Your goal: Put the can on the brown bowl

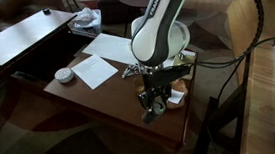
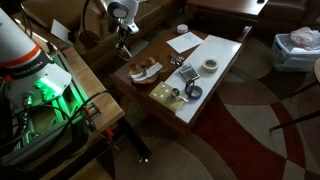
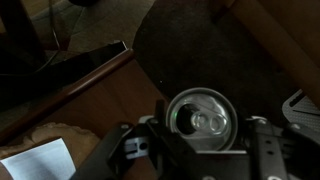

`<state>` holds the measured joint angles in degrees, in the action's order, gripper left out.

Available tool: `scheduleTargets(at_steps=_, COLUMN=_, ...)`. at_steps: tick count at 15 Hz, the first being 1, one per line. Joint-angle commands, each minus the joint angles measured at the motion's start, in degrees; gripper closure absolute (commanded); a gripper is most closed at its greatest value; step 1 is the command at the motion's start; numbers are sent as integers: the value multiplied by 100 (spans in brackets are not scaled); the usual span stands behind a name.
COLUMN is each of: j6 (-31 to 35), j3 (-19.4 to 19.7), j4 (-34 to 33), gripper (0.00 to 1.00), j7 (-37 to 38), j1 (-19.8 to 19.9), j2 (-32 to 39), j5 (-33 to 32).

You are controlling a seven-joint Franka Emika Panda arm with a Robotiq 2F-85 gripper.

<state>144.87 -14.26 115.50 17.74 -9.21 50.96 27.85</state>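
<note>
- While the can (image 3: 200, 120) is pinched between the fingers of the gripper (image 3: 200, 148), beside the brown bowl (image 3: 50, 135) near the table (image 3: 90, 95) edge, it should be kept upright and centred over the bowl before being lowered.
- The grip is seen in an exterior view; in an exterior view the bowl (image 2: 138, 75) is shown whole, close to a long edge.

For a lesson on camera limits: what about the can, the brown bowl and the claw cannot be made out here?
- the can: the wrist view shows only its top; the body is hidden beneath.
- the claw: the wrist view shows only its fingers; the rest is out of frame.
- the brown bowl: cut off by the wrist view's lower left edge.
</note>
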Motion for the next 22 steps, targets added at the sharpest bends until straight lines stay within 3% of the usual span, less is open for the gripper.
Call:
scheduleTargets(at_steps=1, j6=254, j3=-411, j4=69, gripper=63, j7=-358, j1=657, j2=-302, j5=678)
scheduleTargets(at_steps=4, j6=292, j3=-557, j4=214, gripper=63, j7=-591, j1=1140, j2=-798, j5=1420)
scheduleTargets(at_steps=6, j6=582, j3=-94, j4=315, gripper=63, j7=-148, j1=846, j2=-1129, j5=1579)
scheduleTargets(at_steps=9, j6=523, j3=656, j4=321, gripper=63, j7=725, j1=435, j2=-1329, j5=1246)
scheduleTargets(at_steps=14, j6=-309, j3=1564, j4=-76, gripper=63, j7=2440, j1=-202, j2=-956, j5=275)
scheduleTargets(at_steps=15, j6=-758, j3=1491, j4=-224, gripper=63, j7=2522, j1=-85, j2=-855, j5=146)
scheduleTargets(at_steps=16, j6=-237, j3=1297, j4=81, gripper=38, j7=2193, j1=64, j2=-1116, j5=328)
scheduleTargets(at_steps=22, j6=-570, j3=1334, j4=-127, gripper=38, j7=2445, j1=55, j2=-908, j5=159)
